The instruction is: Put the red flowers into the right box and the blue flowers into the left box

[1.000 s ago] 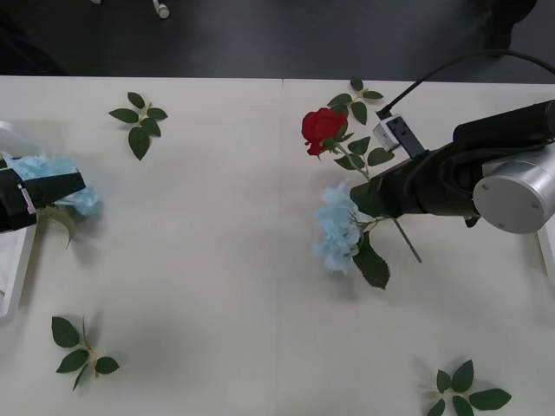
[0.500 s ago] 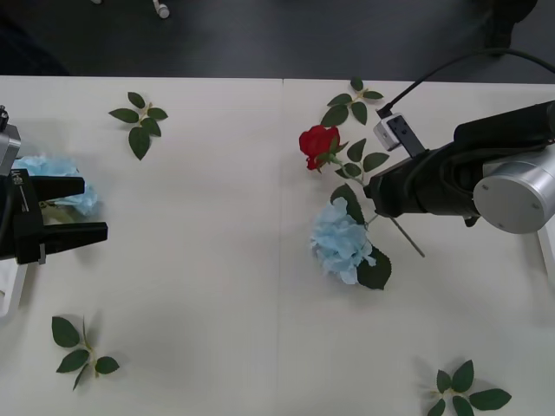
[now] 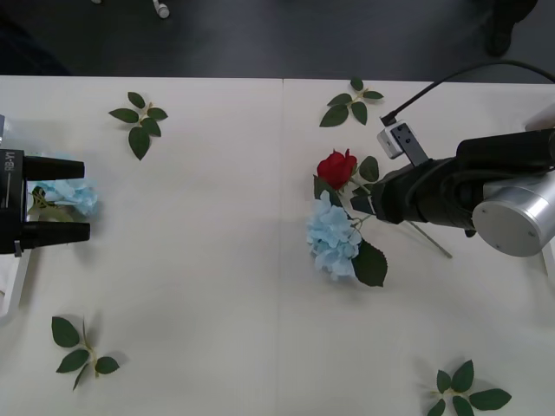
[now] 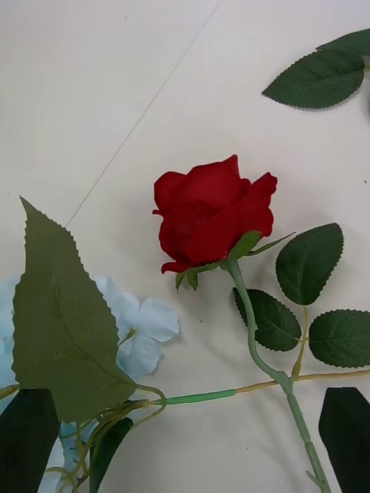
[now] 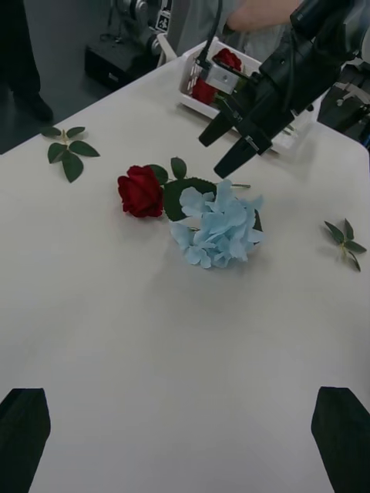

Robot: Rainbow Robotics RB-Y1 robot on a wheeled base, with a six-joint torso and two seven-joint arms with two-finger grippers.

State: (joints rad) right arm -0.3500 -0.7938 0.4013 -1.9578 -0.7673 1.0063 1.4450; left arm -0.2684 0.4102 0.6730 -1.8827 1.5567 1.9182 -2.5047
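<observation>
1. The right tool (image 3: 362, 201), fingers spread and holding nothing, hovers beside a red flower (image 3: 336, 167) and a blue flower (image 3: 332, 242) lying together mid-surface (image 3: 217, 286).
2. The left tool (image 3: 65, 198), also spread and unladen, sits by another blue flower (image 3: 65, 192) near the surface's left edge.

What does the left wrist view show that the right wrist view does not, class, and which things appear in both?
Left wrist view alone: the open right gripper poised above the stems, and behind it the right box already holding red flowers.

Right wrist view alone: the rose's stem crossing the blue flower's stem.

Both: the red rose lying beside the blue flower on the table.
</observation>
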